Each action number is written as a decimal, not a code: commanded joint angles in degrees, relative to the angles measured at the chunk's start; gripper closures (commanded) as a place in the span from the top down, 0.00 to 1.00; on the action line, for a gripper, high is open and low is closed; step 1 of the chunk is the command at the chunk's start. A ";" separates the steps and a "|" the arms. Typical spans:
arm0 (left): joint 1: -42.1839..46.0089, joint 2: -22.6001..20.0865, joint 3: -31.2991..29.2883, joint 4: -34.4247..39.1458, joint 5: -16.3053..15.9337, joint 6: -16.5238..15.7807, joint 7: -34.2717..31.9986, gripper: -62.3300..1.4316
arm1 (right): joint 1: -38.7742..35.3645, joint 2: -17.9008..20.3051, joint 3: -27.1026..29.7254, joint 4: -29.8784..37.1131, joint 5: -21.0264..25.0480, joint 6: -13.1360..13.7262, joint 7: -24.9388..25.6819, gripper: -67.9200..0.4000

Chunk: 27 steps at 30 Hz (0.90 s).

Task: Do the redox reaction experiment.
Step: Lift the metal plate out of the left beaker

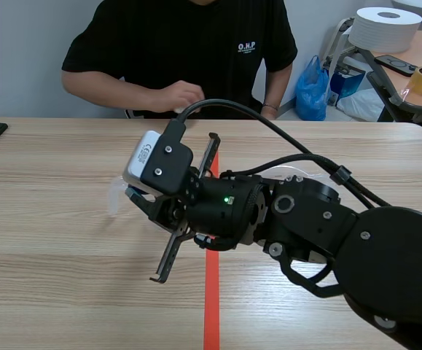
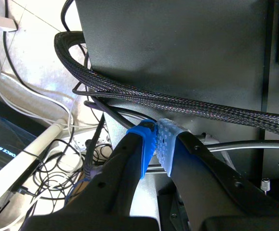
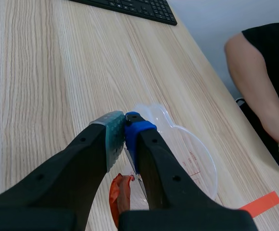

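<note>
Your right claw [image 3: 126, 132] is pressed together on the thin clear wall of the beaker [image 3: 190, 154], just by its spout; the beaker is mid-surface, left of the tape line [image 1: 211, 292], well short of the keyboard [image 3: 129, 7] at the far left corner. Something orange-red [image 3: 120, 190] shows under that claw; you cannot tell what it is. Your left claw [image 2: 156, 142] is pressed together on nothing, off the surface among cables [image 2: 43, 159]. I judge the step to be handling the beaker; a rim pinch lets it swing, so move slowly, hold the mouth level, and squeeze only enough not to buckle the wall; mind the person's hand [image 1: 178, 95] at the far edge.
</note>
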<state>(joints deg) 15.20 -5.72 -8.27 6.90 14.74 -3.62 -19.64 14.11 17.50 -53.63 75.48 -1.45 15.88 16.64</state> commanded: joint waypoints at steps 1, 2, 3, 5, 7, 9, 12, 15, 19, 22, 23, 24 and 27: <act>0.00 -0.02 -0.11 0.66 -0.13 -0.13 -0.24 0.09 | 1.29 0.13 0.72 1.18 3.65 0.00 -0.02 0.02; 0.00 -0.02 -0.11 0.66 -0.13 -0.13 -0.24 0.09 | 1.33 0.13 0.85 1.18 3.65 0.02 -0.02 0.02; 0.00 -0.02 -0.11 0.66 -0.13 -0.13 -0.24 0.09 | 1.46 0.13 0.94 1.18 3.74 0.04 -0.02 0.02; 0.00 -0.02 -0.11 0.66 -0.13 -0.13 -0.24 0.09 | 1.90 0.13 0.96 1.18 5.33 0.07 -0.94 0.02; 0.00 -0.02 -0.11 0.66 -0.13 -0.13 -0.24 0.09 | 2.32 0.13 1.09 1.18 7.13 0.24 -1.77 0.02; 0.00 -0.04 -0.11 0.66 -0.13 -0.13 -0.24 0.09 | 2.99 0.13 1.22 1.18 8.74 0.52 -2.49 0.02; 0.00 -0.02 -0.11 0.66 -0.13 -0.13 -0.24 0.09 | 4.15 0.13 1.25 1.18 11.23 1.11 -3.78 0.02; 0.00 -0.02 -0.11 0.66 -0.13 -0.13 -0.24 0.09 | 5.51 0.13 1.36 1.18 14.84 1.51 -6.14 0.02; 0.00 -0.02 -0.11 0.66 -0.13 -0.13 -0.24 0.09 | 7.39 0.15 2.19 1.16 18.95 1.49 -9.81 0.02; 0.00 -0.02 -0.11 0.66 -0.13 -0.13 -0.24 0.09 | 8.66 0.33 2.97 1.16 21.79 1.55 -10.82 0.02; 0.00 -0.02 -0.11 0.66 -0.13 -0.13 -0.24 0.09 | 9.16 0.33 3.21 1.16 22.58 1.53 -11.26 0.02; 0.00 -0.02 -0.11 0.66 -0.13 -0.13 -0.24 0.09 | 9.64 0.31 3.39 1.16 23.28 1.75 -11.76 0.02; 0.00 -0.04 -0.11 0.66 -0.13 -0.13 -0.24 0.09 | 11.15 0.28 3.54 1.16 25.20 1.97 -12.52 0.02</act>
<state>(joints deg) 15.20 -5.72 -8.27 6.90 14.74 -3.62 -19.64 23.64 17.67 -50.63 75.48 23.07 17.67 3.44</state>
